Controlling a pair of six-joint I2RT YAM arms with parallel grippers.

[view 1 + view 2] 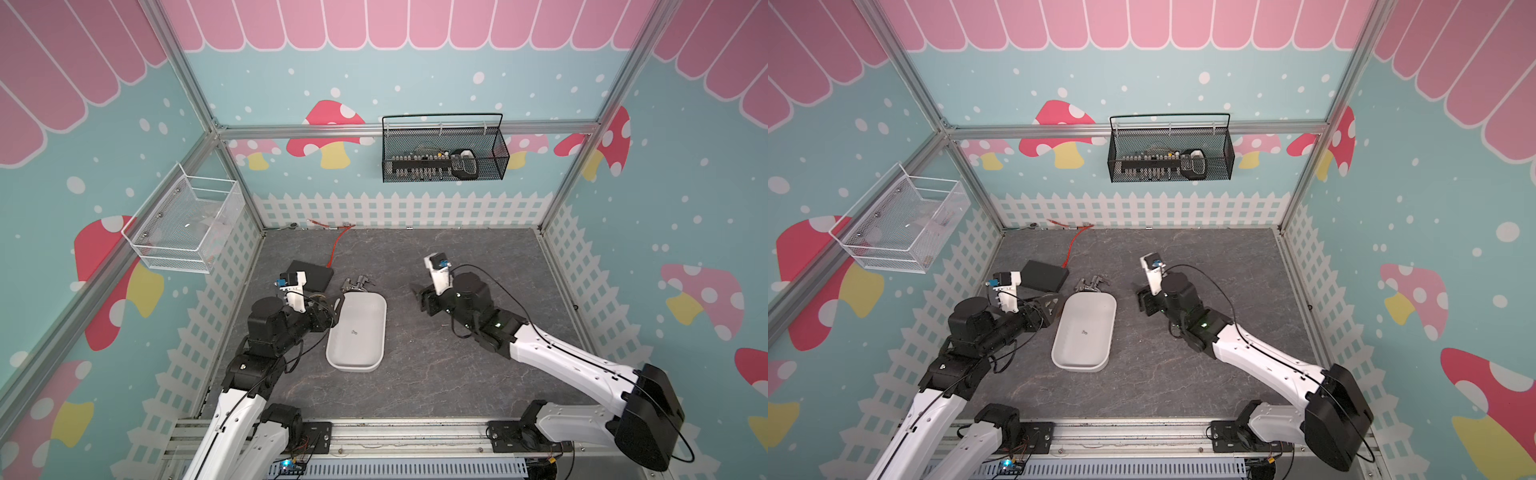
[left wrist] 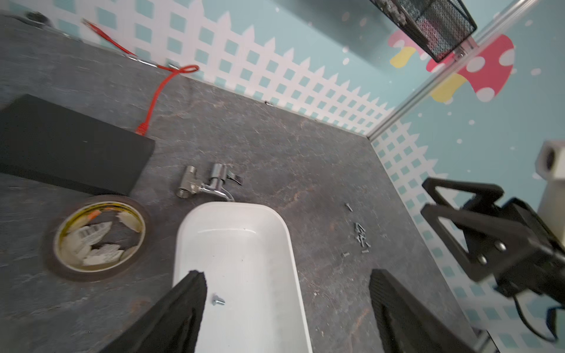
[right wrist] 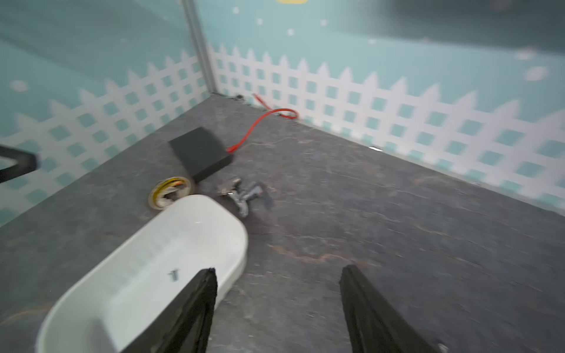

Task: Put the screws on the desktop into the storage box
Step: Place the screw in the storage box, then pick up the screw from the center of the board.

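Left gripper (image 2: 287,275), jaws spread and empty, hangs at the upper-left rim of the storage box (image 1: 363,351) in both top views. The right gripper (image 3: 278,270), also spread and holding nothing, hovers over the desktop (image 1: 436,374) just right of the box, near frame centre.

**Task objects.** One screw (image 1: 354,331) lies on the box floor. The remaining screws (image 2: 360,235) lie on the desktop to the right of the box, beneath the right arm. In the top views they are mostly hidden by that arm.

**Hazards (judged).**
- The screws are tiny and bunched, so closing the jaws may pinch two at once, flick neighbours away or set one rolling.
- A pinch against the flat surface may slip off a shaft.
- The two arms work close to the same box, so one may brush the other or push the box into the metal tap (image 1: 356,284) just beside its upper end.

**Counts.**

| Item | Number |
|---|---|
| Grippers | two |
| Storage box | one |
| Screws inside the box | one |
| Screws outside the box | roughly seven; the tangled core cannot be counted exactly |
| Tap | one |
| Tape roll (image 2: 97,238) | one |
| Flat black box (image 1: 311,274) | one |
| Red cable (image 1: 338,245) | one |
| Wall baskets | two: black (image 1: 444,153) and white (image 1: 183,224) |
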